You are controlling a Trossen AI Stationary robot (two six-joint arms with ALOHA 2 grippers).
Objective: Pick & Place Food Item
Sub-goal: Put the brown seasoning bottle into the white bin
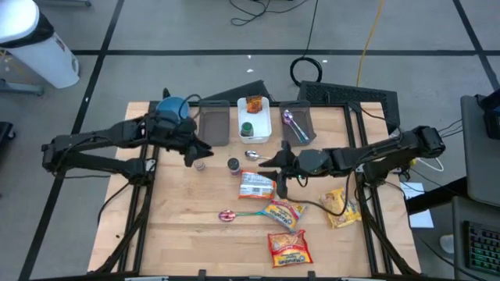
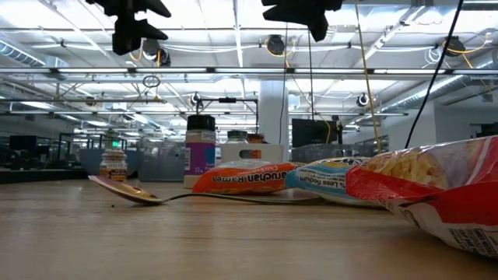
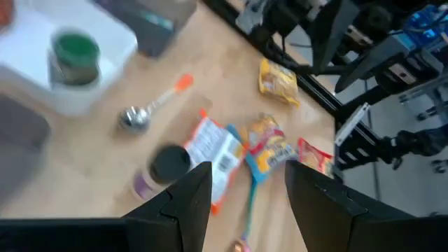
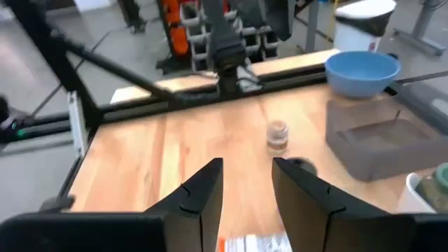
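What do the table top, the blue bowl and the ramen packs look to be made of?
Table top: light wood with visible plank seams and grain, matte. Blue bowl: smooth, uniform colour with a soft sheen, probably plastic, though glazed ceramic can't be ruled out. Ramen packs: glossy printed plastic film, crinkled and catching glare in the low view.

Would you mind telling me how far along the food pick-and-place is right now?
Possibly done: a green-lidded jar and an orange packet sit in the white bin. In hand: nothing; the left gripper and right gripper both hover open and empty above the table. Left: ramen packs, a yellow snack bag and two small jars lie on the wooden table.
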